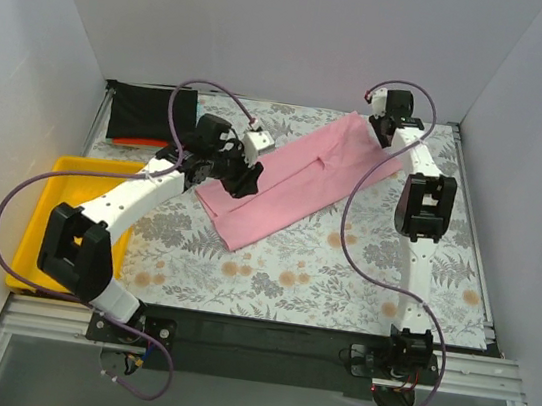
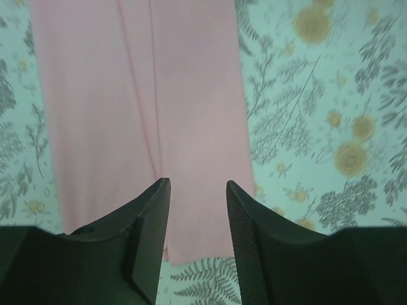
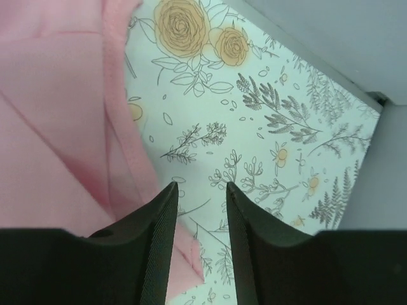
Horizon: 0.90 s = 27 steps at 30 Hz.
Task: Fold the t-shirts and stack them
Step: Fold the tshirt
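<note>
White walls (image 1: 276, 22) close in your table on three sides, and a grey-and-orange floral cloth (image 1: 342, 274) covers the top. Nearest you on the left, a yellow tray (image 1: 40, 191) sits at the cloth's edge, partly under your left arm.

Farther in, your left gripper (image 1: 242, 181) is over the near-left end of the pink shirt (image 1: 294, 181). The shirt is folded into a long strip that runs diagonally toward the far right. In the left wrist view its jaws are parted, pink cloth shows through the gap, and nothing is pinched between them.

At the strip's far-right end is your right gripper (image 1: 378, 127). In its wrist view the jaws are a little apart with bare floral cloth between them. The shirt's hem runs just to the left, passing under the left finger (image 3: 156, 235). It holds nothing.

In the far-left corner a folded black shirt (image 1: 153, 111) lies well apart from the pink one. A sliver of an orange-red shirt (image 1: 138, 142) shows at its near edge.
</note>
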Motion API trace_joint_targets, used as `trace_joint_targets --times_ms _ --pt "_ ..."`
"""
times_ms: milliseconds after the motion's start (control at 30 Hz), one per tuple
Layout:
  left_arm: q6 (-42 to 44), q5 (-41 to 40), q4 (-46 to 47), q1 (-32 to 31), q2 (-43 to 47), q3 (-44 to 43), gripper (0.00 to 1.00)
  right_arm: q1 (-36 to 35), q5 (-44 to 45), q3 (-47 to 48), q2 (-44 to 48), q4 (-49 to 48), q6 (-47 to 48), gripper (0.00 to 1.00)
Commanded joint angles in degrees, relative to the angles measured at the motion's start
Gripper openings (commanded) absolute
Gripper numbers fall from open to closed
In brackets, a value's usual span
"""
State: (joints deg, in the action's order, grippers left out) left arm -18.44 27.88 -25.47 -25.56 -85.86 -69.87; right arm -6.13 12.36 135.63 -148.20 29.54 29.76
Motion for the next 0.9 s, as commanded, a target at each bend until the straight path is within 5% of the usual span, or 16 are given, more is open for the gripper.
trace_joint_targets --times_ms 0,233,433,500,867 --pt "9.55 -6.33 -6.88 -0.28 -3.60 2.89 0.39 -2.04 3.38 -7.98 14.31 -18.77 2.15 0.44" --pt "9.38 -19.43 0.51 -0.37 -17.39 -3.33 0.35 -2.22 -5.06 -23.65 31.12 -16.28 -1.46 0.52" --pt "13.16 -24.00 0.25 0.34 -26.98 -10.82 0.32 -2.22 -13.75 -28.93 36.93 -2.77 -3.56 0.57" --pt "16.05 -24.19 -1.75 0.34 -29.35 -10.73 0.30 -2.22 -20.06 -31.46 39.02 2.77 -5.49 0.66" --pt "13.09 -17.60 -19.41 -6.06 -16.99 7.35 0.23 -2.13 -24.84 -38.95 40.45 12.64 -8.84 0.61"
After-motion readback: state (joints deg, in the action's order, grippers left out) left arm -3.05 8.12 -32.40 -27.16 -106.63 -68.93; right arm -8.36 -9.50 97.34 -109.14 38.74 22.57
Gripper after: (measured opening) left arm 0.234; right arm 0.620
